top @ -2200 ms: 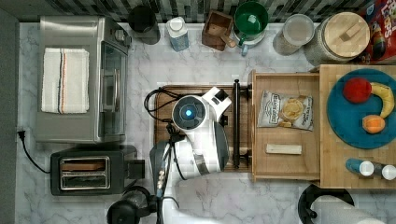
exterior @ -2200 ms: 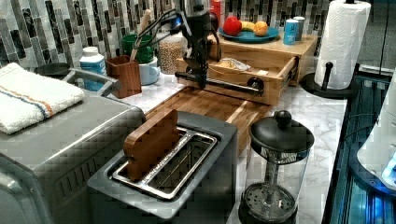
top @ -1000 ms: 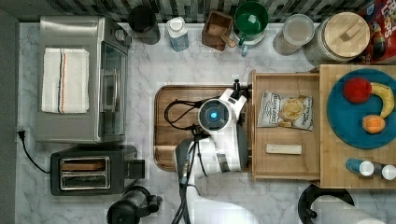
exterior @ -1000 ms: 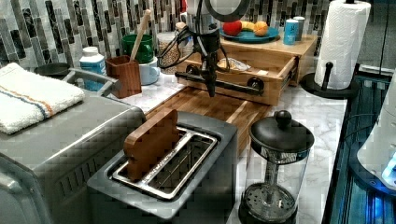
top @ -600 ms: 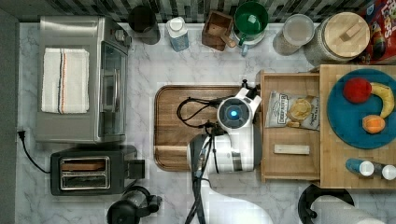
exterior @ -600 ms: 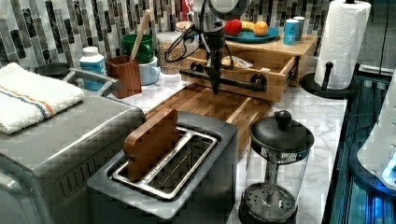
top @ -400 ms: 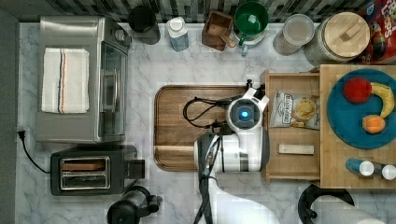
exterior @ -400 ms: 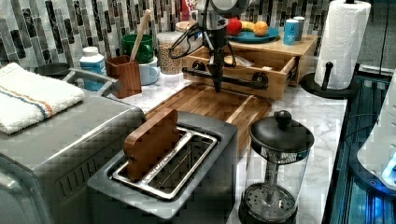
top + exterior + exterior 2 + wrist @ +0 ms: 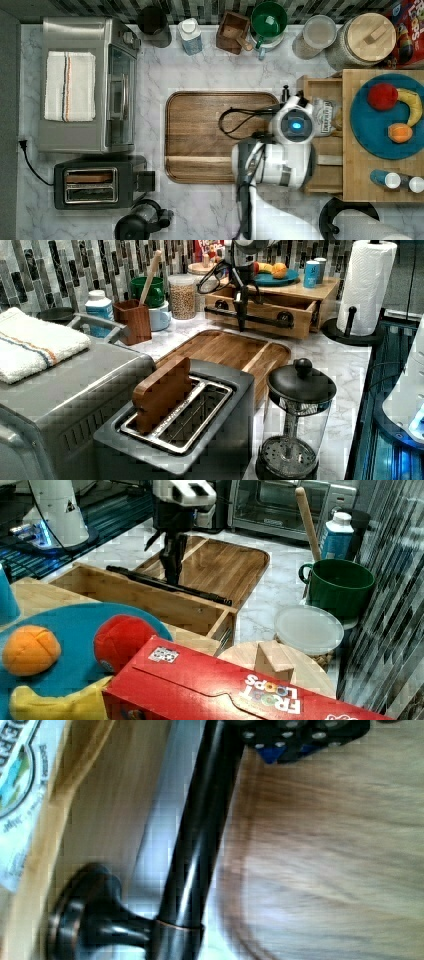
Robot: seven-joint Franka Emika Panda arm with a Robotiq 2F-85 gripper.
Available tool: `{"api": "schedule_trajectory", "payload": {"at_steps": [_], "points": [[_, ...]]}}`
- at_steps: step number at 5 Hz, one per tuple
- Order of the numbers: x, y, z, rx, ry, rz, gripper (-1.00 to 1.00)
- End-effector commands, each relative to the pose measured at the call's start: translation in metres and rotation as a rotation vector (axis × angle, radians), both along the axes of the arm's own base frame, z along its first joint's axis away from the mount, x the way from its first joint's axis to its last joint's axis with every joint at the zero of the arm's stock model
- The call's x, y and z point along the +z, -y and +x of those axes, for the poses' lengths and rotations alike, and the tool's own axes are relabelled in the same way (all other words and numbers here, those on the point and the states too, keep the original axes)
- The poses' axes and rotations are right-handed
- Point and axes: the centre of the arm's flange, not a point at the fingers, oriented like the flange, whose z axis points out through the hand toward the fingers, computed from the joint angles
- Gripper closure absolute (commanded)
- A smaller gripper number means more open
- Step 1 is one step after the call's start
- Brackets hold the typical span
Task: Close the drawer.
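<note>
Marble counter, drawer (image 9: pixel 260 315) part open. Gripper (image 9: pixel 242 315) sat against its handle (image 9: pixel 165 585), bar running crosswise; fingers closed.

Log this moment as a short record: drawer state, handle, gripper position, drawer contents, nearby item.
drawer: partly open, not yet flush with its wooden cabinet
handle: long black bar across the drawer front
gripper: down at the handle bar, on the cutting board side
drawer contents: a snack packet
nearby item: cutting board on the counter in front of the drawer
</note>
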Motion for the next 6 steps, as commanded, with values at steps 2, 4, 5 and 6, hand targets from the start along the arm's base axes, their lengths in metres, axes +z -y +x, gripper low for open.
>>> {"api": "schedule_trajectory", "payload": {"at_steps": [2,4,5,6], "points": [[0.070,0.211,-0.013,-0.122,0.142,-0.138,1.00],[0.072,0.205,-0.010,-0.193,0.155,-0.139,1.00],[0.072,0.205,-0.010,-0.193,0.155,-0.139,1.00],[0.072,0.205,-0.010,-0.192,0.155,-0.139,1.00]]}}
